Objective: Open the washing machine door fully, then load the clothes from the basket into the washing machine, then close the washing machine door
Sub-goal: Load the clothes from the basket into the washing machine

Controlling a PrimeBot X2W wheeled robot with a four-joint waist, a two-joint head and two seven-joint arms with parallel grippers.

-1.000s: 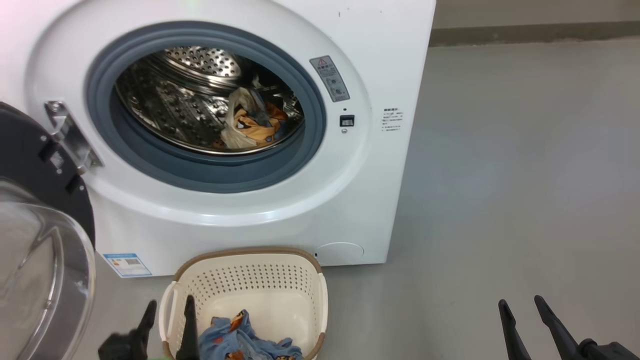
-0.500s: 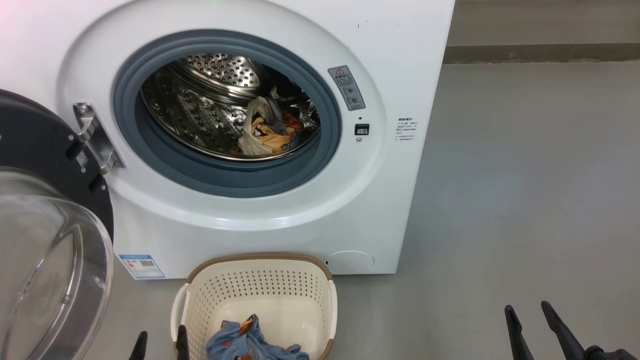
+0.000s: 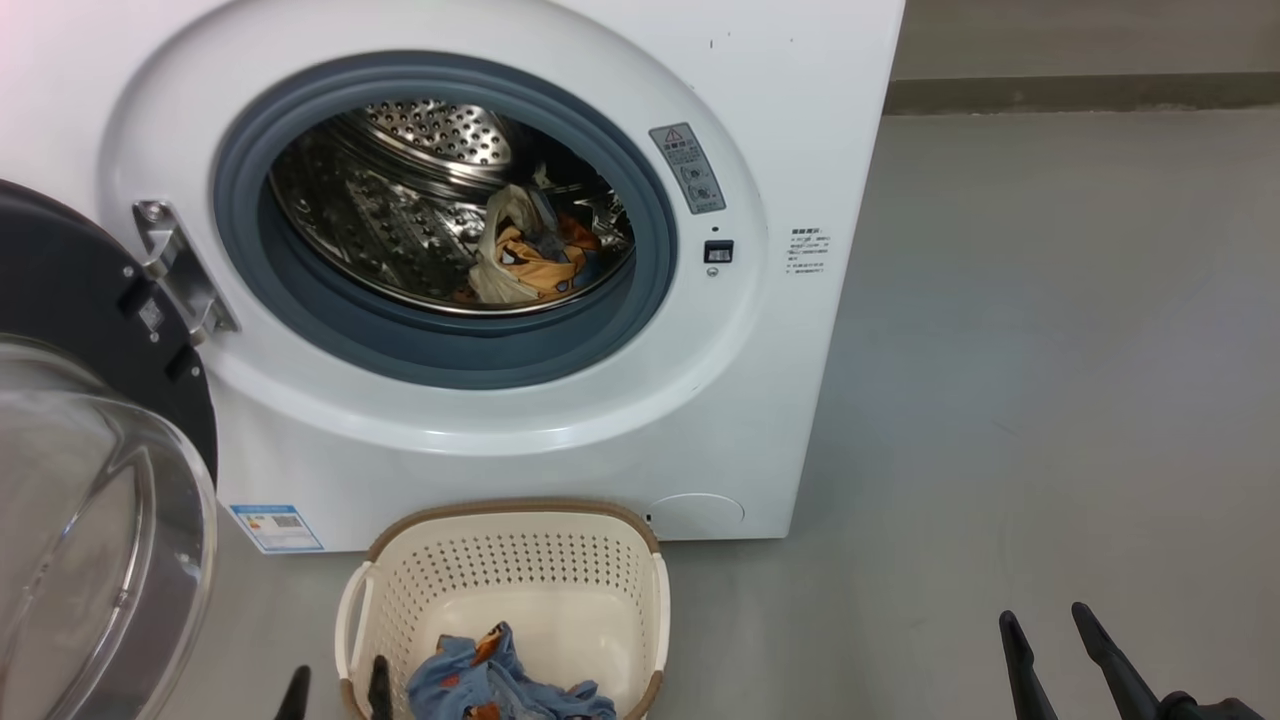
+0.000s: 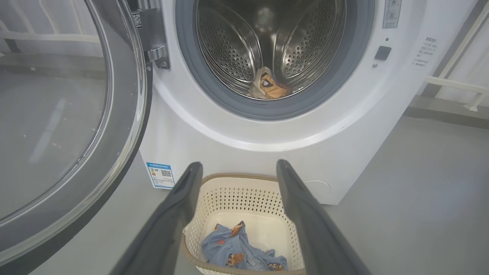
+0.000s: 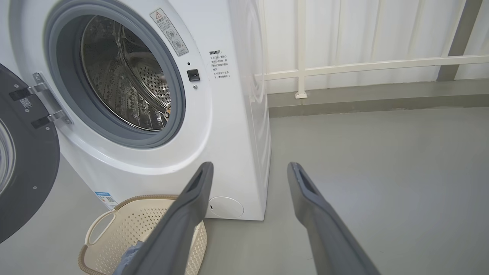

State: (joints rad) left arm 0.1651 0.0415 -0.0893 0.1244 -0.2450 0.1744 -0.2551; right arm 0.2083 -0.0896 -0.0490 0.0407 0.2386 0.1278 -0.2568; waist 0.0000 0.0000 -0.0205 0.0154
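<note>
The left gripper (image 4: 238, 165) is spread wide and holds nothing. It hangs at the near left rim of the basket (image 3: 510, 508), fingers pointing towards the machine front. The right gripper (image 5: 250, 166) is also spread and empty, over bare grey floor (image 3: 1050, 350) well to the right of the basket, pointing past the machine's right front corner.

The cream perforated basket stands on the floor just before the lower front edge of the washing machine (image 3: 560, 430), below the opening, with its handles to left and right. Its near rim is cut off, so its long axis cannot be judged. On its bottom, towards the near side, lies a crumpled blue garment (image 3: 480, 682) with orange prints.

A cream and orange garment (image 3: 520, 265) lies bunched low in the steel drum (image 3: 380, 220), right of centre, inside the grey gasket (image 3: 440, 352).

The door (image 3: 60, 280) stands swung out to the left on its metal hinge (image 3: 175, 268), with its glass bowl (image 3: 90, 520) bulging into the room. A blue label (image 3: 277, 527) sits at the machine's lower left front corner.
</note>
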